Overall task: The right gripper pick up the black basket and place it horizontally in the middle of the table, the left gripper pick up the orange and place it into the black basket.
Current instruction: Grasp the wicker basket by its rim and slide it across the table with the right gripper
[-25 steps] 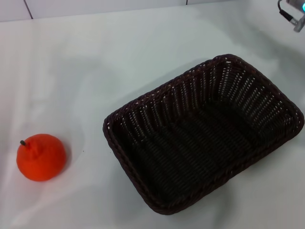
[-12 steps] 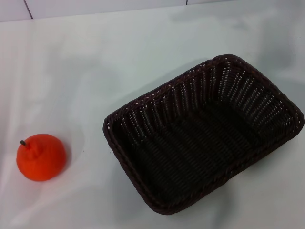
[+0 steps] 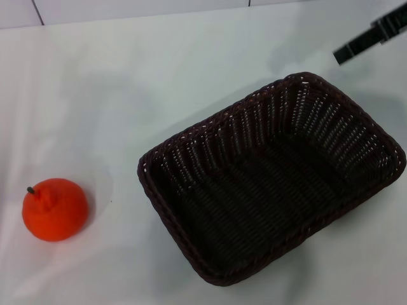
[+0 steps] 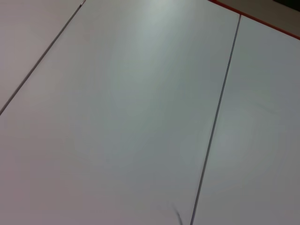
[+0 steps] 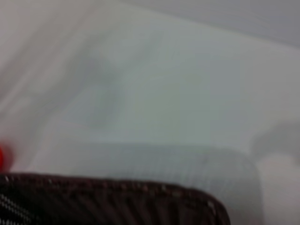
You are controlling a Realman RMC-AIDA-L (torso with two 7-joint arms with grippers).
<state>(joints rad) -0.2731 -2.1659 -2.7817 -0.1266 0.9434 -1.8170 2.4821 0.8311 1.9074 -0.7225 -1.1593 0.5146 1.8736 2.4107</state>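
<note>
The black basket (image 3: 270,181) lies empty on the white table (image 3: 127,95), right of the middle and turned at a slant. The orange (image 3: 55,209) sits on the table at the near left, well apart from the basket, stem up. A slim black part of my right gripper (image 3: 364,40) reaches in from the upper right edge, just beyond the basket's far right corner and not touching it. The right wrist view shows the basket's braided rim (image 5: 117,197) close up and a sliver of the orange (image 5: 2,157). My left gripper is out of view.
The table's back edge meets a tiled wall (image 3: 127,9). The left wrist view shows only plain white panels with thin seams (image 4: 215,122) and a red edge at one corner.
The silver part of the right arm left the top right corner, then a black part of the right gripper came in above the basket's far right corner. Basket and orange have not moved.
</note>
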